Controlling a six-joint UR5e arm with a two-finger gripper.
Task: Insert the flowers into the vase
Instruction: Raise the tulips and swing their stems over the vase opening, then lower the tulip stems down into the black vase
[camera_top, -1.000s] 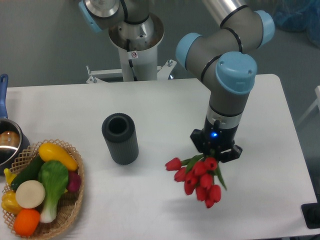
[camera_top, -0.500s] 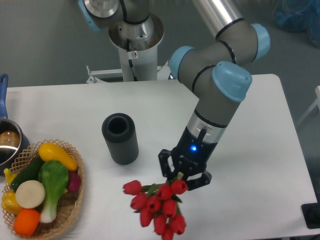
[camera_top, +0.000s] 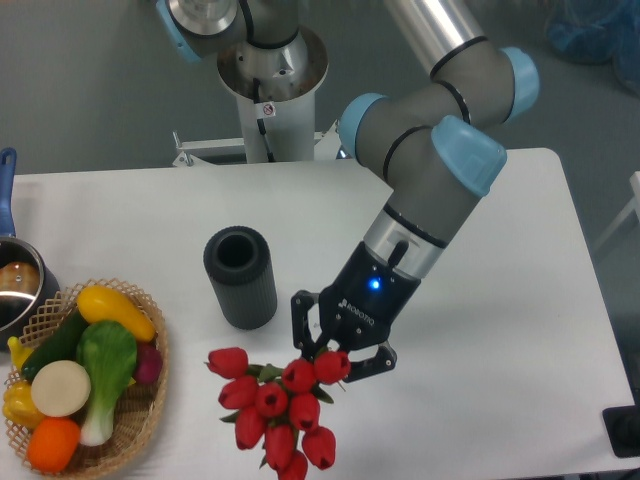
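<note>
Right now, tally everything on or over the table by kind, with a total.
Flower bunches: 1, the flowers in the gripper
Vases: 1, the vase
Baskets: 1, the wicker basket of toy vegetables
Pots: 1, the metal pot
Total: 4

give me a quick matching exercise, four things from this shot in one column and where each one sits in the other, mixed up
Things:
1. flowers
2. vase
3. wicker basket
4. metal pot

Places:
A. cut off by the left edge of the picture
B. upright on the table, mouth open and empty
C. held in the claw, buds pointing toward the camera
D. front left, full of toy vegetables

Pairs: 1-C, 2-B, 3-D, 4-A
</note>
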